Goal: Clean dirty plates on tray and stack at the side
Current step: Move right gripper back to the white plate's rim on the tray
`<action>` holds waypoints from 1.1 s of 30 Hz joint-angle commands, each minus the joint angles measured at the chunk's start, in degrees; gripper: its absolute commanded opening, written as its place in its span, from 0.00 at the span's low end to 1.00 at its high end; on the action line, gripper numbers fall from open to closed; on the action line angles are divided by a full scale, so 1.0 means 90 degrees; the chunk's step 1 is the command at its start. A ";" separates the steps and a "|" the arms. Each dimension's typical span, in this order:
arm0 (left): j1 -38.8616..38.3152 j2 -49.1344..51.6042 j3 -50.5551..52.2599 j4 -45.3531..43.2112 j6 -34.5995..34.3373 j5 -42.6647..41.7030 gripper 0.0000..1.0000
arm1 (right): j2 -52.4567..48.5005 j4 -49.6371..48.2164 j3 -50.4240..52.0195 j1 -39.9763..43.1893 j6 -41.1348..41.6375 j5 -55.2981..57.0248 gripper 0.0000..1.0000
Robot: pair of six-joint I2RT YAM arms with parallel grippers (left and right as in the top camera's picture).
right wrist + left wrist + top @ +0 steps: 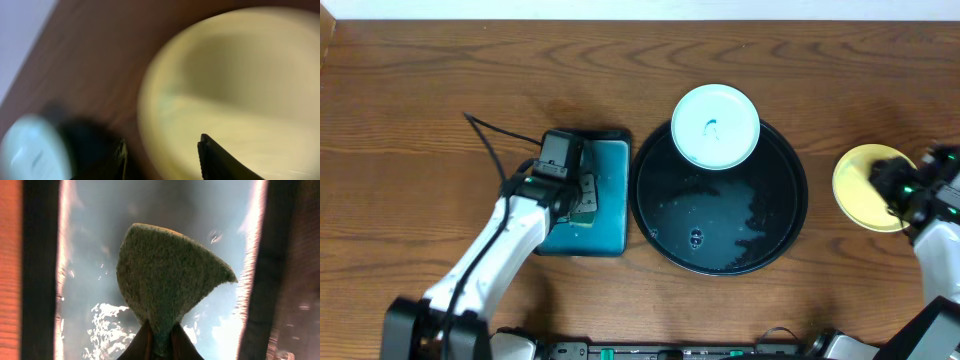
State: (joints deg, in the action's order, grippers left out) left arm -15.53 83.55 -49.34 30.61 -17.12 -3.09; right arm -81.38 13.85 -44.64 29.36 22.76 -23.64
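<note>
Looking down from overhead, a pale mint-blue plate (pixel 716 125) with a dark smear sits at the far rim of the round black tray (pixel 785 190), whose floor is wet. A pale yellow plate (pixel 855 185) lies on the wooden surface (pixel 420 100) right of that tray, under the right end effector (pixel 898 190). The left end effector (pixel 582 197) hangs over a rectangular teal tray (pixel 610 215). In the left wrist view, it is clamped on a green sponge (pixel 165 275). The blurred right wrist view shows the fingers (pixel 215 160) apart, straddling the yellow plate's rim.
</note>
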 commanded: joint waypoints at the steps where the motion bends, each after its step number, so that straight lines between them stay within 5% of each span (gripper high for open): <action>1: -0.0002 0.0580 -0.0090 -0.0012 -0.0131 -0.0041 0.08 | -0.0024 0.0102 -0.0211 -0.0690 -0.0928 -0.1430 0.45; 13: 0.0000 0.1200 -0.0146 0.0022 -0.0129 -0.0044 0.07 | -0.0262 0.2414 -0.2244 -0.2574 -0.1921 -0.0211 0.47; 26: -0.0002 -0.0308 -0.0406 0.0100 -0.0129 -0.0041 0.08 | -0.1615 0.1236 -0.2217 -0.3662 -0.1613 0.0964 0.26; 33: -0.0002 -0.0233 -0.0376 0.0168 -0.0131 -0.0063 0.07 | -0.2589 0.0253 -0.2217 -0.3735 -0.1022 0.0962 0.28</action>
State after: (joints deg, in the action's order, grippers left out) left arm -15.53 81.14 -51.90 31.77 -18.00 -3.11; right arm -101.54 18.37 -64.23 -3.44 9.67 -15.49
